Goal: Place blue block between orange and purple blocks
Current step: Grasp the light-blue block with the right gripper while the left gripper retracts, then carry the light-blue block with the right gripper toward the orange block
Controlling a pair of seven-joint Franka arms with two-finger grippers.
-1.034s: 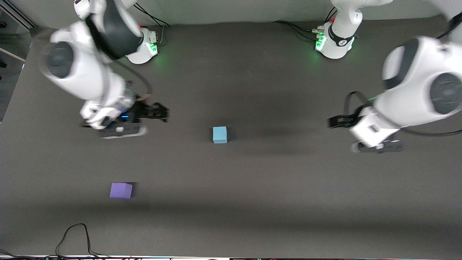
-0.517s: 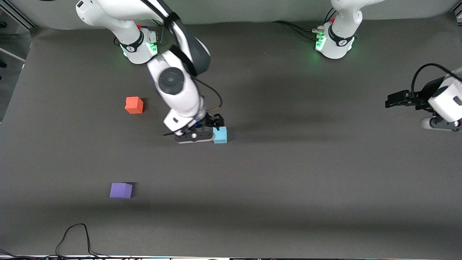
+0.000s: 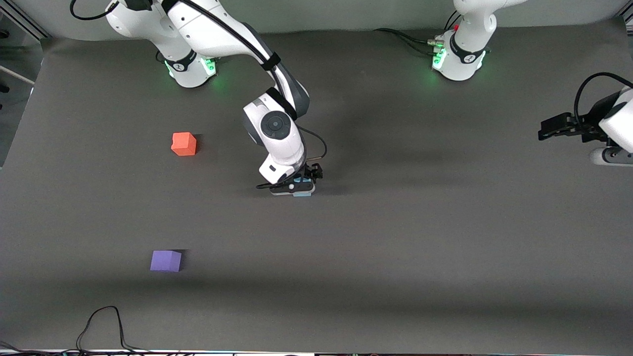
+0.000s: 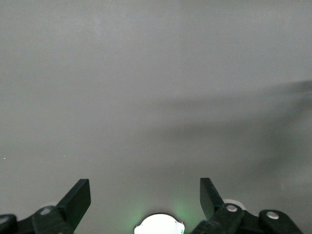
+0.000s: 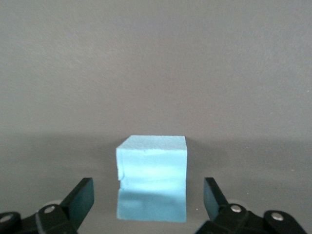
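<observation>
Sky-blue block (image 5: 152, 178), orange block (image 3: 183, 144), purple block (image 3: 165, 260)

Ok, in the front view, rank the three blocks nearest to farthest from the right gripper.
1. blue block, directly under the right gripper, between its open jaws.
2. orange block, toward the right arm's end.
3. purple block, nearest the front camera.

White rounded arm links, dark grey joint caps, black cables, green-lit bases, black hand fingers with silver screws.
</observation>
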